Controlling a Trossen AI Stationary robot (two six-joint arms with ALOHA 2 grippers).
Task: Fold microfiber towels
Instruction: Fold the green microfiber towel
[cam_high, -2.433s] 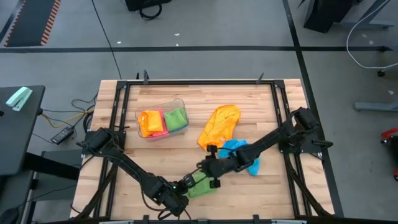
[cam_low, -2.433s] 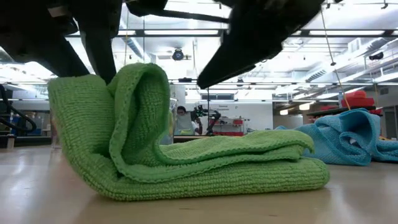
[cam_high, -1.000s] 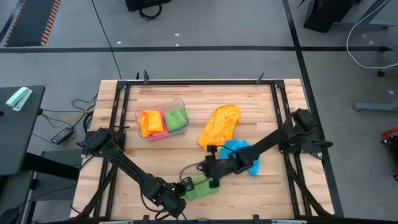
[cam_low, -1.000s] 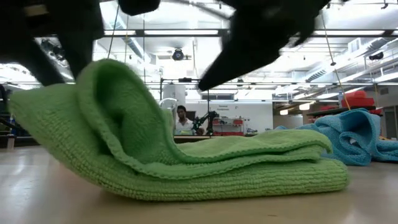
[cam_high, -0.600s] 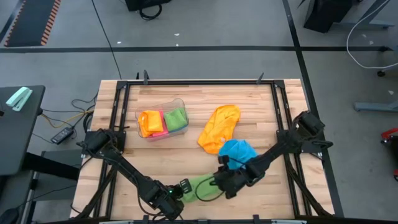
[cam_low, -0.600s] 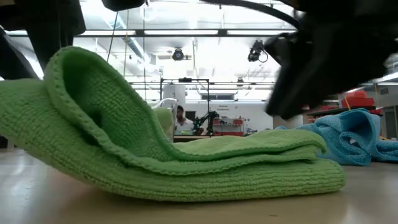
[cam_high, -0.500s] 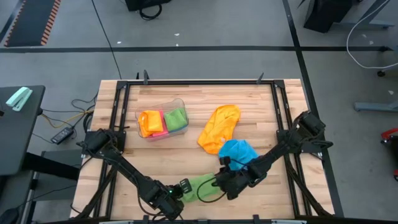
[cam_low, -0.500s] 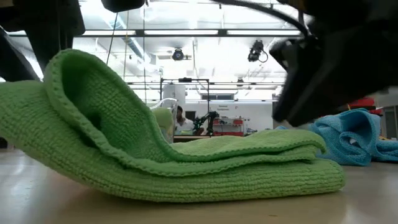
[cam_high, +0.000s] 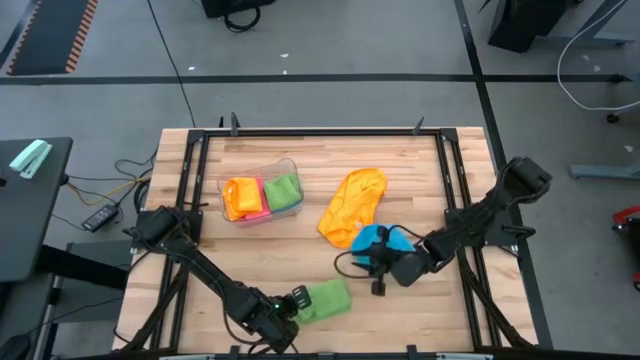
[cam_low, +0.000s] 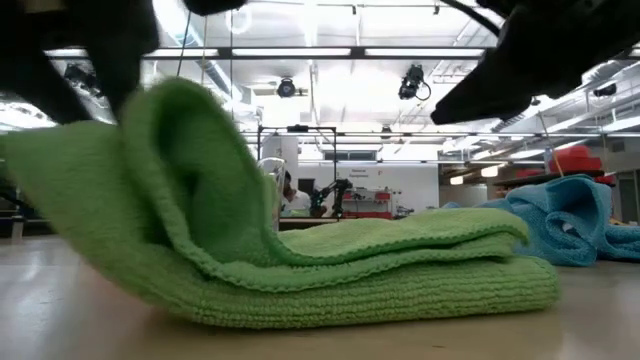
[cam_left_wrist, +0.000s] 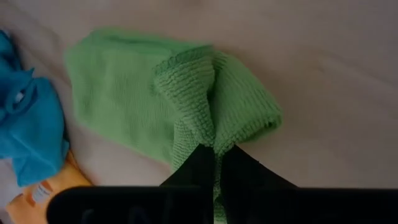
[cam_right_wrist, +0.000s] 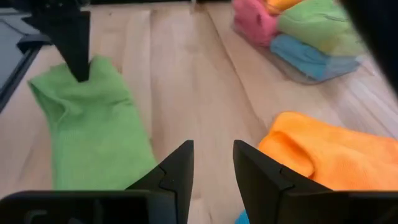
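A green microfiber towel (cam_high: 325, 297), folded over, lies near the table's front edge. My left gripper (cam_left_wrist: 214, 152) is shut on its left end. My right gripper (cam_right_wrist: 211, 163) stands open with nothing between its fingers. It hovers to the right of the green towel, beside a crumpled blue towel (cam_high: 378, 238). An orange towel (cam_high: 353, 203) lies crumpled just beyond the blue one. My left gripper pinches the bunched left end (cam_left_wrist: 208, 134) of the green towel between its two fingers, several layers together. The fingers slant down from the table's near left. That end stands raised in a hump, while the rest of the towel (cam_low: 420, 280) lies flat on the table.
A clear tub (cam_high: 262, 190) at the far left holds folded orange, pink, green and blue towels. Black frame rails (cam_high: 320, 132) run along the table's far, left and right sides. Bare wood shows between the tub and the green towel.
My right gripper has left the green towel and gone toward the table's right edge, rolling its wrist, and now hovers beside the blue towel. The raised left end of the green towel has swayed and leans further to the left, and the rest stays flat.
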